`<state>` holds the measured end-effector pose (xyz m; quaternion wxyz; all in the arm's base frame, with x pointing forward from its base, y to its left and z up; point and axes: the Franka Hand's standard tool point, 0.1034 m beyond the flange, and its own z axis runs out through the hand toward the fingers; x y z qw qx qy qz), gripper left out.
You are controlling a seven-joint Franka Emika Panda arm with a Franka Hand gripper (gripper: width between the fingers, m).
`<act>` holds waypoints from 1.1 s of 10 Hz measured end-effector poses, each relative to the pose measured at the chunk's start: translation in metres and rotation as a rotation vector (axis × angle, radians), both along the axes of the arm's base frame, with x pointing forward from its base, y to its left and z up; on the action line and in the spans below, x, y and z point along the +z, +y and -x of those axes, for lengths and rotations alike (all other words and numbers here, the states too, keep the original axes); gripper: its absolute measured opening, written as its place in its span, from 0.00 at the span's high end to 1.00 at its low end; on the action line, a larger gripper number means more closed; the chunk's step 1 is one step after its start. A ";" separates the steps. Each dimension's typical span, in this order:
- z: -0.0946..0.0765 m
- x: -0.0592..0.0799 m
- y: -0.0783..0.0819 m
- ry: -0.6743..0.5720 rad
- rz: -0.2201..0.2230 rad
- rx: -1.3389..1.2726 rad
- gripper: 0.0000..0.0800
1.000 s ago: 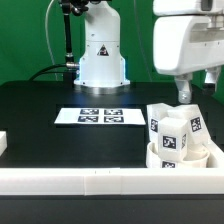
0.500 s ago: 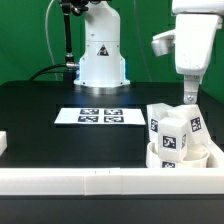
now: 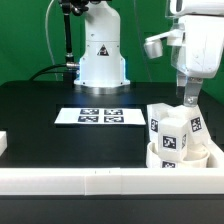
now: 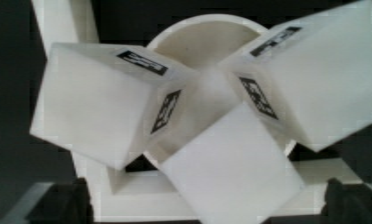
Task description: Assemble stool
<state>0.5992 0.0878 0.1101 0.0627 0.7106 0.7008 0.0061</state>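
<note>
On the black desk (image 3: 60,135), toward the exterior view's right and close to the front rail (image 3: 100,182), sits the round white seat (image 3: 205,157) of the stool. Three white blocky legs stand bunched upright on it, with gaps between them, each with a black-and-white square tag. From the exterior view: nearest leg (image 3: 171,138) faces the camera, a second (image 3: 195,125) just behind on the right, a third (image 3: 158,115) behind on the left. All three are apart at their sides.

Pincer (image 3: 189,98) hangs above the cluster, fingers pointing down, tips just over the tops of the rear legs; contact cannot be judged from this angle. Jaws released, spread wide, nothing between them. Dark fingertips (image 4: 41,197) show at the frame corners in the wrist view, apart from each other.

Wrist view looks down on the same bundle: legs fan outward like petals, seat rim (image 4: 209,30) curving behind them.

Marker board (image 3: 98,116) lies flat mid-desk, well apart from the stool parts, to the exterior view's left of them. Robot base (image 3: 102,55) stands behind it.
</note>
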 end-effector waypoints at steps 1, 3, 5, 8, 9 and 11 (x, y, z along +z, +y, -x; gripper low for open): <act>0.000 0.000 0.000 0.001 0.016 0.044 0.19; 0.000 0.000 0.005 0.006 0.048 0.172 0.19; 0.001 -0.001 0.011 0.013 0.079 0.265 0.19; 0.004 -0.011 0.019 0.026 0.081 0.276 0.19; 0.005 -0.014 0.019 0.031 0.082 0.276 0.19; 0.006 -0.018 0.018 0.036 0.084 0.275 0.19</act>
